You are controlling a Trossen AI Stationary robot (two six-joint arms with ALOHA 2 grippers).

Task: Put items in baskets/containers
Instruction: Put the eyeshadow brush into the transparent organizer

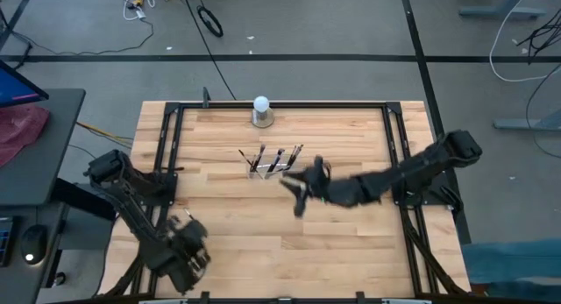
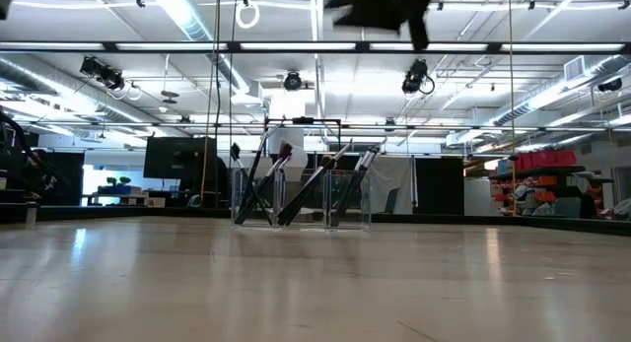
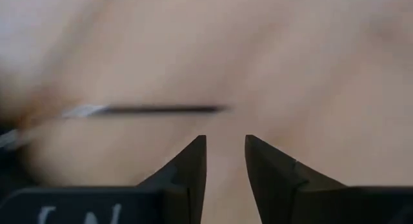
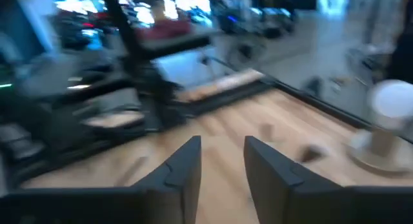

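A small clear holder (image 1: pixel 259 172) (image 2: pixel 347 210) stands on the wood at the far middle of the table. Several dark-handled brushes (image 1: pixel 277 158) (image 2: pixel 296 196) stick into it, leaning, bristle tips up. My right gripper (image 1: pixel 296 194) (image 4: pixel 222 145) moves just to the right and near side of the holder, raised high above the table (image 2: pixel 394 9), partly open and holding nothing. My left gripper (image 1: pixel 188 251) (image 3: pixel 226 143) moves quickly, partly open, at the near left corner. A thin dark stick with a silvery end (image 3: pixel 148 110) lies blurred ahead of it; I cannot tell if it is a brush.
A white ball on a grey round base (image 1: pixel 261 111) (image 4: pixel 387 114) stands at the far edge, behind the holder. A dark metal frame (image 1: pixel 166 137) runs along the table's left, right and far sides. Bare wood (image 1: pixel 263 234) lies between the two grippers.
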